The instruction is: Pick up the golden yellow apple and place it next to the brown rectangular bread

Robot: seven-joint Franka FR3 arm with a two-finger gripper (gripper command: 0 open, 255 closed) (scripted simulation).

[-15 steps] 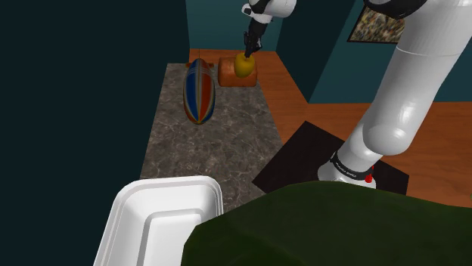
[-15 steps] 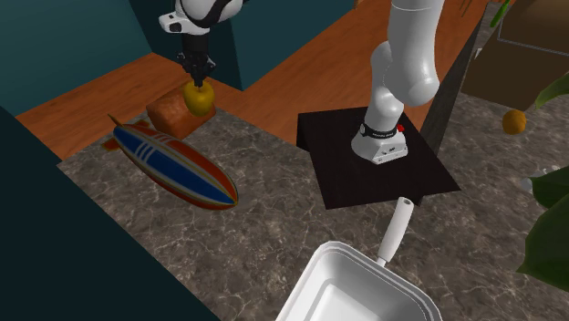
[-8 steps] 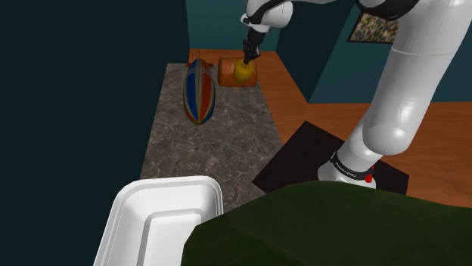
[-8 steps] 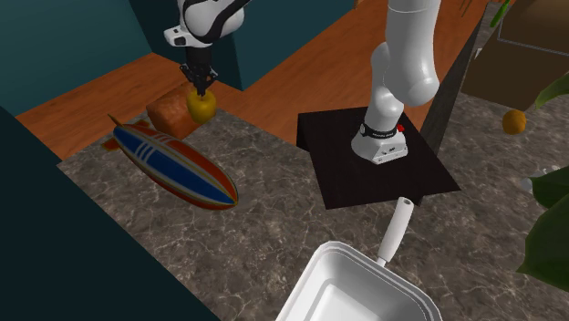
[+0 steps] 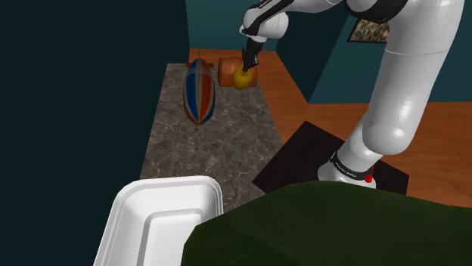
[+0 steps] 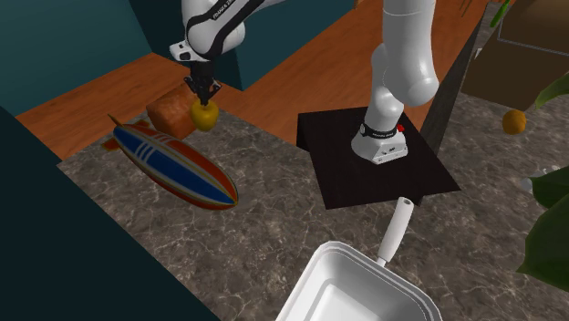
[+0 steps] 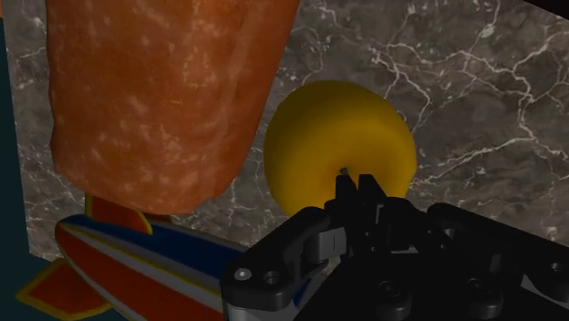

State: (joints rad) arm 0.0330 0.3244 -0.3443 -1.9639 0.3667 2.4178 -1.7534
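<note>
hand (image 6: 202, 94) grips yellow apple (image 6: 205, 117) from above | apple just beside brown bread (image 6: 164, 113) | striped blimp (image 6: 173, 166) near

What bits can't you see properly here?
- White rectangular tray: near part cut off by the second exterior view's bottom edge.
- Brown rectangular bread: one end cut off by the wrist view's edge.
- Round golden-yellow apple: underside hidden by its own body, so whether it touches the marbled counter is unclear.

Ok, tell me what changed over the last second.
The claw, shut on the yellow apple, carried it down toward the marbled counter, close beside the brown bread. Nothing was let go, and whether the apple touches the counter yet cannot be told. The bread, the striped airship toy and the white pan stayed put.
</note>
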